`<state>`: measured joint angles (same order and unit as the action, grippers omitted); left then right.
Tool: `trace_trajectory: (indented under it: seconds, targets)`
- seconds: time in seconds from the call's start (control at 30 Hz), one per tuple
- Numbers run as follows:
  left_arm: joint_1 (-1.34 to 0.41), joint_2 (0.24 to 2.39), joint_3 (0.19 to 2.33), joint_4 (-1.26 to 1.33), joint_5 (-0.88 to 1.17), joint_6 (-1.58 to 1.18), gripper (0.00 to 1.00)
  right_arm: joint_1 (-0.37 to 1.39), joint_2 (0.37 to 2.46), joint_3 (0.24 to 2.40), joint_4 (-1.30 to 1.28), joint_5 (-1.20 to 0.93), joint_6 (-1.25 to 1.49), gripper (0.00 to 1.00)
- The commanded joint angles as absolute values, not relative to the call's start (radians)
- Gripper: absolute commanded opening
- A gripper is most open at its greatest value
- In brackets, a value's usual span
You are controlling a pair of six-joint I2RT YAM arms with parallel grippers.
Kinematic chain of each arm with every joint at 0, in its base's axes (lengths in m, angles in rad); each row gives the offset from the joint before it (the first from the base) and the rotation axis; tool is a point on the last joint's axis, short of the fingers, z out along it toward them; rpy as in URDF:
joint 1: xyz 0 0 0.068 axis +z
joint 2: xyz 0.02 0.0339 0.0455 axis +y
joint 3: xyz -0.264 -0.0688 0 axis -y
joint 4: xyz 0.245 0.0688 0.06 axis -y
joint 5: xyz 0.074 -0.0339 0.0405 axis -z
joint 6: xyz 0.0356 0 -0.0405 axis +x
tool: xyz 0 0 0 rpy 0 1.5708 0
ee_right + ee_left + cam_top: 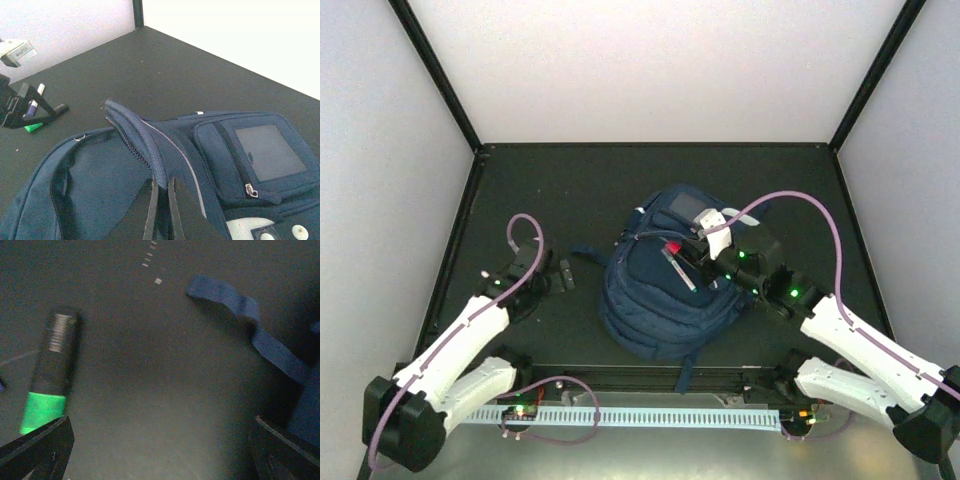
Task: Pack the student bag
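Note:
The navy blue student bag point(660, 300) lies in the middle of the table, and it also shows in the right wrist view point(100, 185). My right gripper point(161, 182) is shut on the zipper edge of the bag's flap point(145, 142) and holds it raised; in the top view this gripper point(700, 250) is over the bag's upper part. A red-capped pen point(678, 266) lies on the bag beside it. My left gripper point(161, 427) is open and empty just above the table, left of the bag point(558, 277). A black marker with a green cap point(50, 370) lies beside its left finger.
A blue bag strap point(240, 305) trails on the table toward the left gripper. Several pens and markers point(35, 107) lie around the left gripper in the right wrist view. Black posts and pale walls close the table; a white slotted rail point(650, 415) runs along the near edge.

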<state>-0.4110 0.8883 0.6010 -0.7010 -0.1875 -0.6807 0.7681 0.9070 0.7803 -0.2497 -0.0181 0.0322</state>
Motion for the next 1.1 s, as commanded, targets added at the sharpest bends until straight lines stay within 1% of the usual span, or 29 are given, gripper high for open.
trace_trajectory:
  seconds: [0.0, 0.13, 0.27, 0.37, 0.53, 0.73, 0.83, 0.87, 0.9, 0.97, 1.0, 1.03, 1.07]
  targets:
    - [-0.288, 0.918, 0.56, -0.592, -0.231, -0.631, 0.99, 0.762, 0.87, 0.778, -0.157, -0.001, 0.044, 0.02]
    - [-0.167, 1.004, 0.536, -0.523, -0.257, -0.622, 0.99, 0.762, 0.871, 0.79, -0.168, -0.021, 0.035, 0.02]
    - [-0.08, 1.095, 0.536, -0.461, -0.222, -0.574, 0.98, 0.762, 0.873, 0.805, -0.184, -0.039, 0.021, 0.02]
    - [-0.05, 1.187, 0.581, -0.488, -0.148, -0.553, 0.92, 0.762, 0.87, 0.809, -0.19, -0.04, 0.014, 0.02]
    - [-0.024, 1.297, 0.635, -0.541, -0.13, -0.54, 0.9, 0.762, 0.852, 0.803, -0.185, -0.043, 0.016, 0.02]
    - [0.039, 1.344, 0.611, -0.502, 0.006, -0.507, 0.74, 0.762, 0.846, 0.794, -0.176, -0.059, 0.029, 0.02]
    - [0.04, 1.383, 0.608, -0.499, 0.034, -0.504, 0.63, 0.762, 0.843, 0.795, -0.175, -0.062, 0.033, 0.02]
    - [0.04, 1.391, 0.606, -0.496, 0.044, -0.505, 0.58, 0.762, 0.841, 0.795, -0.174, -0.061, 0.034, 0.02]
    - [0.041, 1.398, 0.605, -0.492, 0.056, -0.505, 0.5, 0.762, 0.839, 0.795, -0.174, -0.06, 0.035, 0.02]
    - [0.039, 1.411, 0.606, -0.491, 0.067, -0.505, 0.47, 0.762, 0.833, 0.794, -0.171, -0.068, 0.036, 0.02]
    - [0.039, 1.416, 0.607, -0.492, 0.067, -0.505, 0.44, 0.761, 0.83, 0.793, -0.169, -0.069, 0.039, 0.02]
    - [0.039, 1.419, 0.61, -0.494, 0.069, -0.503, 0.36, 0.762, 0.826, 0.791, -0.165, -0.07, 0.04, 0.02]
    - [0.039, 1.424, 0.612, -0.496, 0.07, -0.502, 0.34, 0.762, 0.824, 0.79, -0.165, -0.069, 0.041, 0.02]
